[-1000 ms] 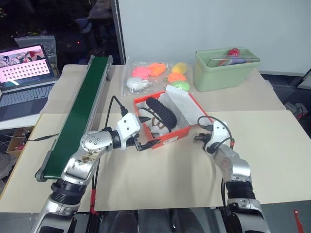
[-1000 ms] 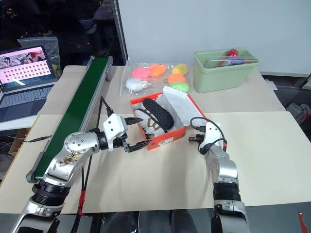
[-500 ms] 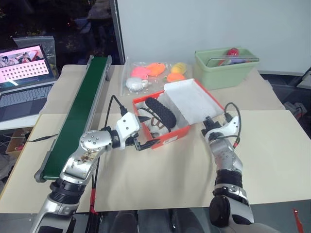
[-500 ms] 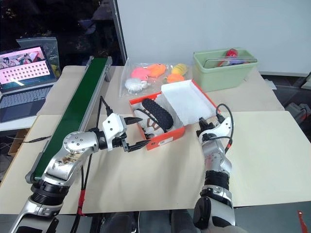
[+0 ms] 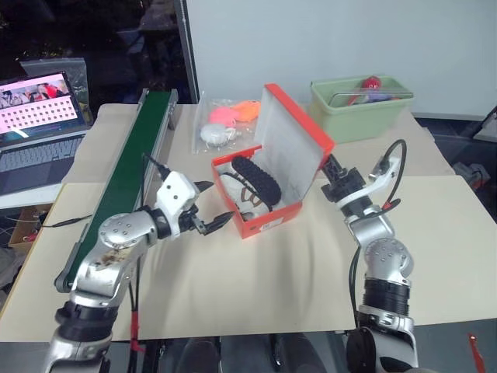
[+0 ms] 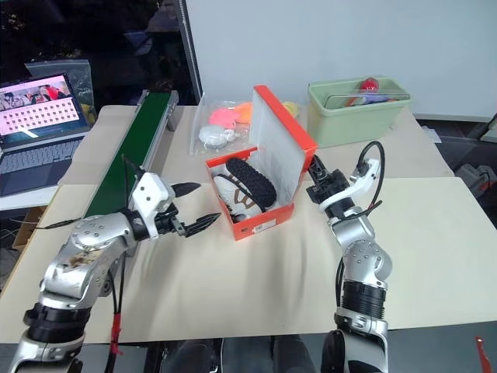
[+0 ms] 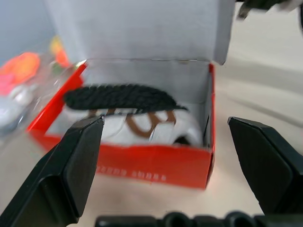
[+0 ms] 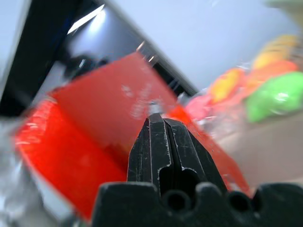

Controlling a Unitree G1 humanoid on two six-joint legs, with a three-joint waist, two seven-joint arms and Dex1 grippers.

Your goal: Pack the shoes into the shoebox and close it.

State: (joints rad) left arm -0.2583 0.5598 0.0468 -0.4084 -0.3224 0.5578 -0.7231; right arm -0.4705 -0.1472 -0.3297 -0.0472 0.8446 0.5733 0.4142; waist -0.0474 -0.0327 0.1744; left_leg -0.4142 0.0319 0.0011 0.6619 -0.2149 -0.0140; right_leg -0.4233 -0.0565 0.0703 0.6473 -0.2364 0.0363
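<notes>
The orange-red shoebox [image 5: 264, 225] stands mid-table with its lid [image 5: 291, 148] raised almost upright, white inner face toward the box. Inside lie the shoes [image 5: 252, 186], one showing its black sole, cream uppers beneath. My right gripper [image 5: 330, 167] is shut, its tip against the lid's orange outer face [image 8: 109, 104] from the right. My left gripper [image 5: 213, 206] is open and holds nothing, a short way left of the box. In the left wrist view the box front [image 7: 142, 165] and the shoes [image 7: 128, 109] lie between the spread fingers [image 7: 71, 175].
A long green conveyor belt [image 5: 128, 179] runs along the left, with a laptop [image 5: 43, 116] beyond it. Behind the box lie a clear bag of bright soft toys [image 5: 225, 120] and a pale green tub [image 5: 361, 109]. Bare tan table surface spreads in front.
My right gripper rose and swung the lid from lying flat open to nearly upright. My left gripper drew away from the box's front corner toward the left.
</notes>
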